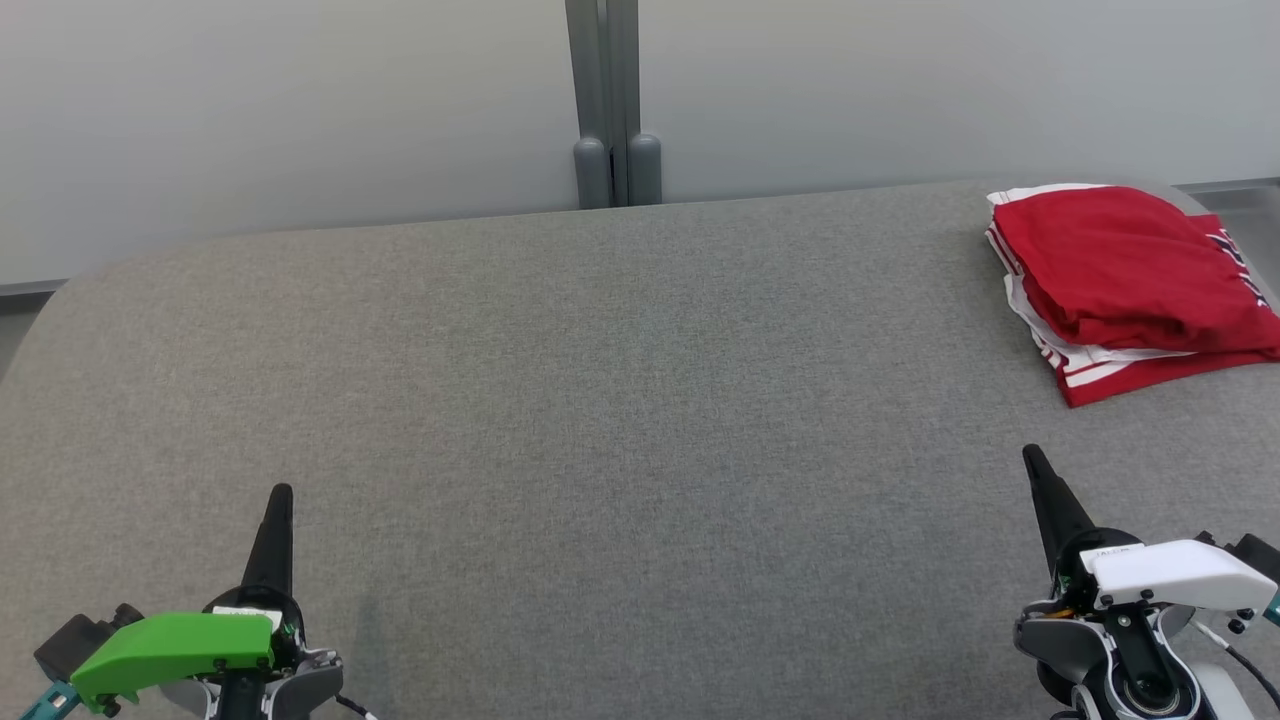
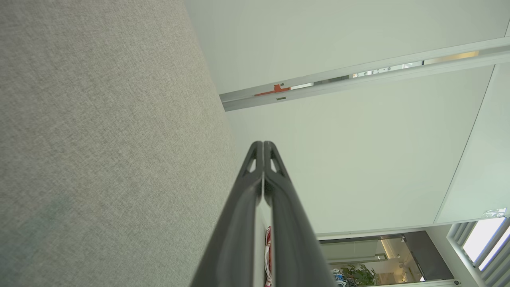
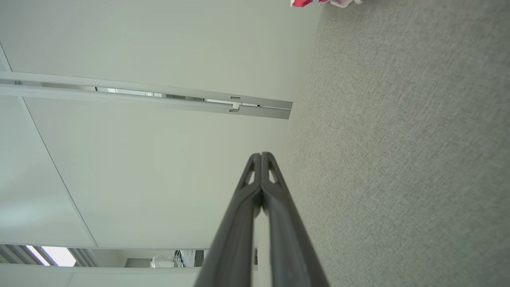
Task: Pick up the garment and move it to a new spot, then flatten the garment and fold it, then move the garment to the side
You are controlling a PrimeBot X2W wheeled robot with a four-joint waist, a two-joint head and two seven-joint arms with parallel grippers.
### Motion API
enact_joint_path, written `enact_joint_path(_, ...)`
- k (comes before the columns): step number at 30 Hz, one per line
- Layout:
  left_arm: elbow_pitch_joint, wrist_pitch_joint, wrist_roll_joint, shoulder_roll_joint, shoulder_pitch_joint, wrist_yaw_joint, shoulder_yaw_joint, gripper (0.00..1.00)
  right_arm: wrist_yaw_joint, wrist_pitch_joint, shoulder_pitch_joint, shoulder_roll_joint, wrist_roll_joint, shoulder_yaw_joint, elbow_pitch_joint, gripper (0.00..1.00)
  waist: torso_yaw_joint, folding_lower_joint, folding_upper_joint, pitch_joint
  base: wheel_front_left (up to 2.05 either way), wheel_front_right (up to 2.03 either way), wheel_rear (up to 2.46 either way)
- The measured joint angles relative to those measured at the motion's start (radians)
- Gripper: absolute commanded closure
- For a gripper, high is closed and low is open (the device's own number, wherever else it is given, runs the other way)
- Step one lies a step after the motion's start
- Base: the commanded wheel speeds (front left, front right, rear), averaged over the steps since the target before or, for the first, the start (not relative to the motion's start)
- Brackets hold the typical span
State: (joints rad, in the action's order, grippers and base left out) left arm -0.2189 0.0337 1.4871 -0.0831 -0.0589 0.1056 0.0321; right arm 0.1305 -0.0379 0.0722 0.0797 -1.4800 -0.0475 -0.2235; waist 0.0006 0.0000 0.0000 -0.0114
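Garment (image 1: 1130, 270), red and white, lies folded on the tabletop (image 1: 600, 400), ahead of the right claw (image 1: 1030, 455) and well apart from the left claw (image 1: 282, 492); both claws closed, empty. Soft, light cloth, likely best pinched at an edge.

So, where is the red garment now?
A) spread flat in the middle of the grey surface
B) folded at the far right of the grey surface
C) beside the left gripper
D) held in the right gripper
B: the red garment lies folded at the far right of the grey surface, apart from the shut, empty right gripper.
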Motion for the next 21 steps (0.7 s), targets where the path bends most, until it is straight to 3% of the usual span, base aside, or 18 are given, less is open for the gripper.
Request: enact_joint_path(21,-0.021,0.041,0.145,0.002,-0.036,0.022,0.034,1.00,0.000,-0.041,0.025,-0.003,-0.147,-0.027,-0.017,1.00,-0.001,0.0000,0.0000,0.013,0.00,0.00,0.00)
